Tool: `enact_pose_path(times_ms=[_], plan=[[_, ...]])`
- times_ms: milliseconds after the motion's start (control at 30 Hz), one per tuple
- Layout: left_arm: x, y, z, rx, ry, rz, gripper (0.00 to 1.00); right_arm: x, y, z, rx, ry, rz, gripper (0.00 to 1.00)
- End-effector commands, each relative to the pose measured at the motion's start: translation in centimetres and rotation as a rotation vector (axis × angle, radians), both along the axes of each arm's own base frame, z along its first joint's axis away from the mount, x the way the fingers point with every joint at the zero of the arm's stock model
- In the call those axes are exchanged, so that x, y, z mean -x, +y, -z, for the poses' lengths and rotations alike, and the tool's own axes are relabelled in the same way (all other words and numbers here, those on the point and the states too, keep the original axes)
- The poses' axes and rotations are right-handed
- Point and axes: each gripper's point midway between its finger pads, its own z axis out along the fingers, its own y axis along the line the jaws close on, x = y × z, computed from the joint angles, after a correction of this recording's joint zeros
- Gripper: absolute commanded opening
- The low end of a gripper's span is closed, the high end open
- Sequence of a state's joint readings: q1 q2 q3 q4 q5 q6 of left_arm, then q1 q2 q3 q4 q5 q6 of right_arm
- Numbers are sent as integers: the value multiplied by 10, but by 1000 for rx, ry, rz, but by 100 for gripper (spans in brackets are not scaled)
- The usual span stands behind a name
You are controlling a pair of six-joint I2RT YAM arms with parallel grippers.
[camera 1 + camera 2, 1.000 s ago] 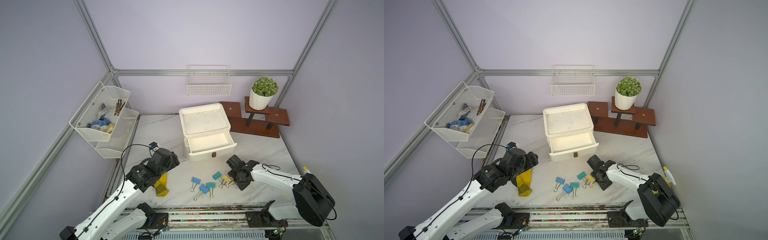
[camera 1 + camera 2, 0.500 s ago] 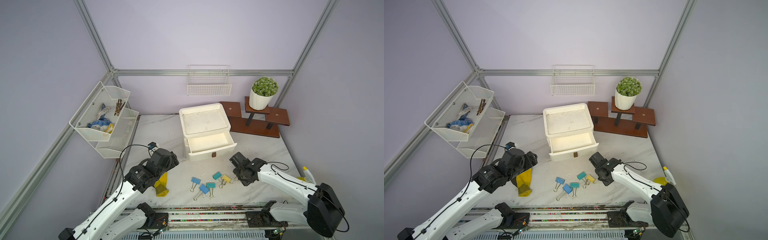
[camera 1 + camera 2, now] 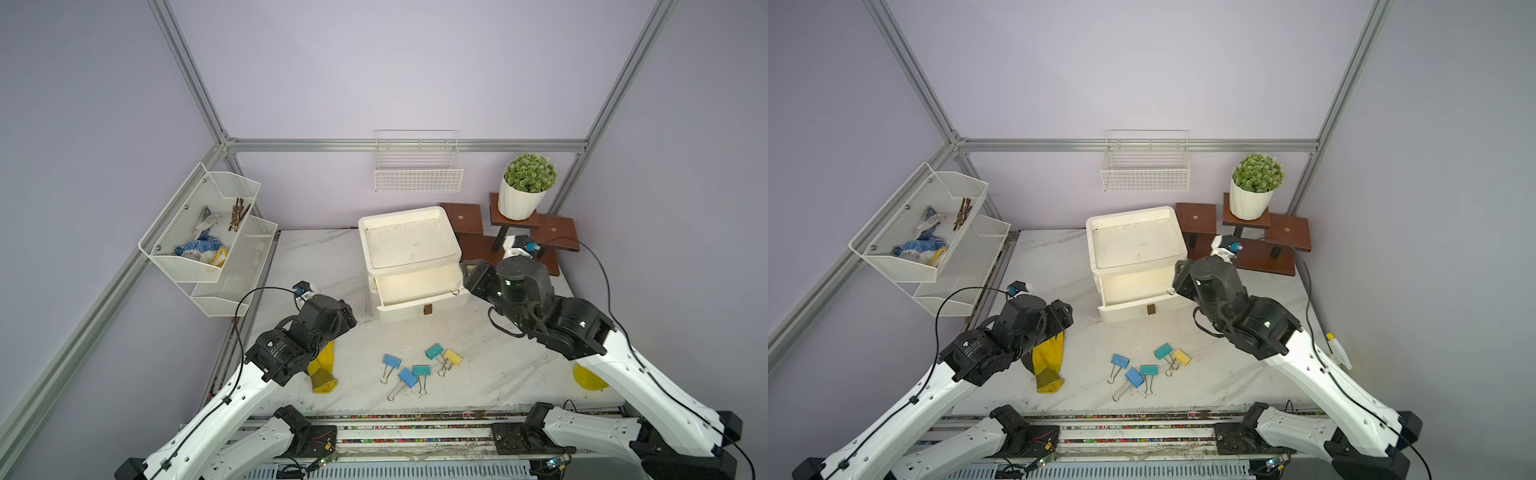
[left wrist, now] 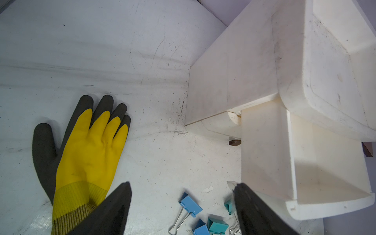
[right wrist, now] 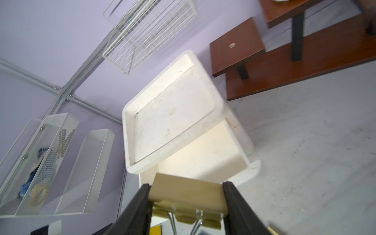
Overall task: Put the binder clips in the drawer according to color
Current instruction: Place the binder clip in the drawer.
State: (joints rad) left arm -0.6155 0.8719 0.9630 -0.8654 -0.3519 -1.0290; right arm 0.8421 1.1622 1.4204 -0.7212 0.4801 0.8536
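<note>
1. Marble counter [image 3: 316, 257], lilac walls all round. Above it a pale yellow binder clip [image 5: 187, 195] rides in the right tool [image 5: 186, 184], which is narrowed onto the clip's two ends. The wire handles point back toward the wrist.
2. A second ago that tool sat low among the clips near the counter's front edge. Now it is lifted and carried back to the right front corner of the open drawer [image 3: 399, 309]. In both top views a wire loop shows right at that corner. Whether the clip is already over the inside, I cannot tell.
3. So one pick looks done and the first drop is at hand. In the right wrist view the drawer looks bare inside, with no dividers I can make out. Where this yellow one lands will probably set the spot for its partner.
4. Five clips lie on the counter near the middle of its front edge: two light blue clips [image 3: 392, 360], two teal clips [image 3: 421, 370], and a second pale yellow clip [image 3: 452, 356] just beside one teal.
5. Over the counter's left side the left tool [image 4: 181, 184] hovers wide and empty, much where it was, with the yellow glove [image 4: 87, 152] lying flat beside it.
</note>
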Motion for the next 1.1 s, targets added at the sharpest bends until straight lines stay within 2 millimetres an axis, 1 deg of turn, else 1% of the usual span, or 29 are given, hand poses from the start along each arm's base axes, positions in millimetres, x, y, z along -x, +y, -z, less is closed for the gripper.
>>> enact_pose_path(times_ms=[0,100,300,400,433,533,633,700,733,767,833,867,933,1000,1067], plan=[[0,2,-17,1,-38,-1,83,-12,36,-1,86,-75,-69,25],[1,2,-18,8,-42,0,83,-23,47,13,99,-81,-50,25],[1,1,-20,14,-46,6,83,-42,57,56,175,9,24,23],[2,1,-23,17,-54,5,83,-46,55,79,227,69,66,23],[2,1,-24,19,-57,4,83,-47,51,87,250,85,88,23],[2,2,-25,25,-62,1,83,-50,50,102,286,99,109,22],[2,1,-26,24,-63,5,83,-52,53,111,309,113,101,22],[2,1,-27,22,-64,6,83,-52,53,113,317,125,92,22],[2,1,-29,22,-66,6,83,-54,56,126,348,153,87,22],[1,1,-29,24,-69,5,83,-55,56,130,362,168,85,22],[1,1,-30,25,-72,5,83,-57,52,144,389,227,79,22],[1,1,-30,25,-71,4,83,-57,51,152,401,256,74,23],[1,1,-31,27,-74,5,83,-58,47,161,414,293,73,25],[2,1,-31,27,-74,4,83,-58,45,163,420,310,69,29],[2,2,-31,27,-75,1,83,-58,44,157,419,303,63,38]])
